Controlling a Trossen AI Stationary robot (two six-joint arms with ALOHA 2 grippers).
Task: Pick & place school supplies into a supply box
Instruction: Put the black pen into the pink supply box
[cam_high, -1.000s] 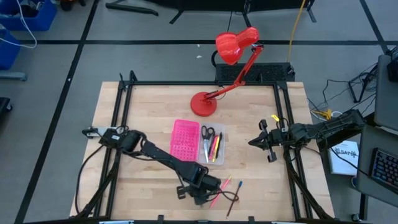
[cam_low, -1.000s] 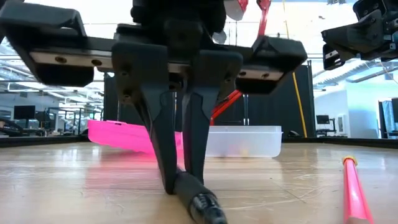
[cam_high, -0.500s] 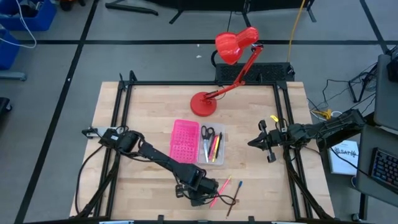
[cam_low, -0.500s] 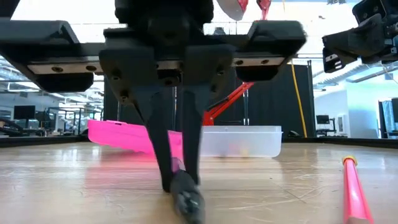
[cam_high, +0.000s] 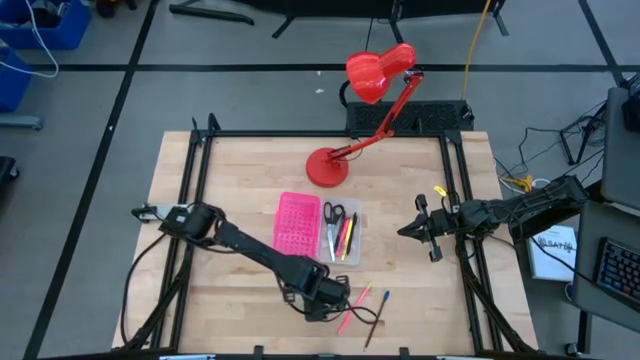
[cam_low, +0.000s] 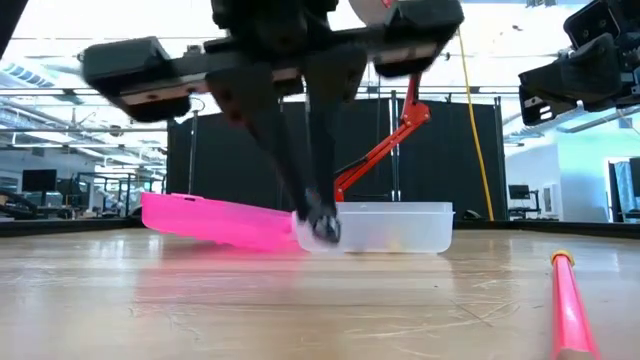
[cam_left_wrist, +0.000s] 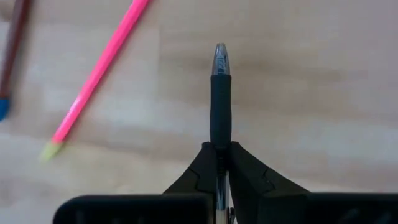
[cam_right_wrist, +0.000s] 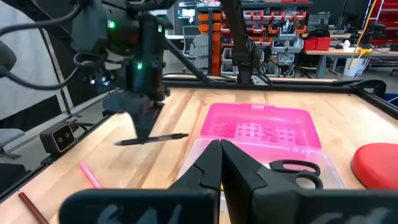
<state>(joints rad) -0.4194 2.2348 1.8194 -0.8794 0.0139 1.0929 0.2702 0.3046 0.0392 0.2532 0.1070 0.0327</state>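
Note:
My left gripper (cam_high: 318, 297) hangs over the near middle of the table, shut on a black pen (cam_left_wrist: 220, 93). The supply box lies open beyond it: a pink half with holes (cam_high: 297, 225) and a clear half (cam_high: 343, 235). The clear half holds black-handled scissors (cam_high: 332, 213) and a few pens. A pink pencil (cam_high: 356, 302) and a dark pencil with a blue end (cam_high: 377, 314) lie flat on the wood right of my left gripper. My right gripper (cam_high: 413, 229) waits shut, in the air near the table's right edge. My left gripper pinches the black pen between its two fingers on the barrel just behind the black grip (cam_left_wrist: 220, 142). The fingers (cam_low: 300, 150) come from above, pointing down, and lie across the pen. The pen is lifted clear of the table and about level (cam_right_wrist: 163, 137).
A red desk lamp stands with its base (cam_high: 327, 167) at the far middle of the table, its head (cam_high: 378, 72) beyond the far edge. Black frame rails (cam_high: 193, 200) run along the left and right sides. Bare wood lies left of the box.
My left gripper has risen from the tabletop and moved a little toward the box, tipping as it went. The black pen, which lay on the wood between the fingers, now hangs clear of the table. My right arm has kept still.

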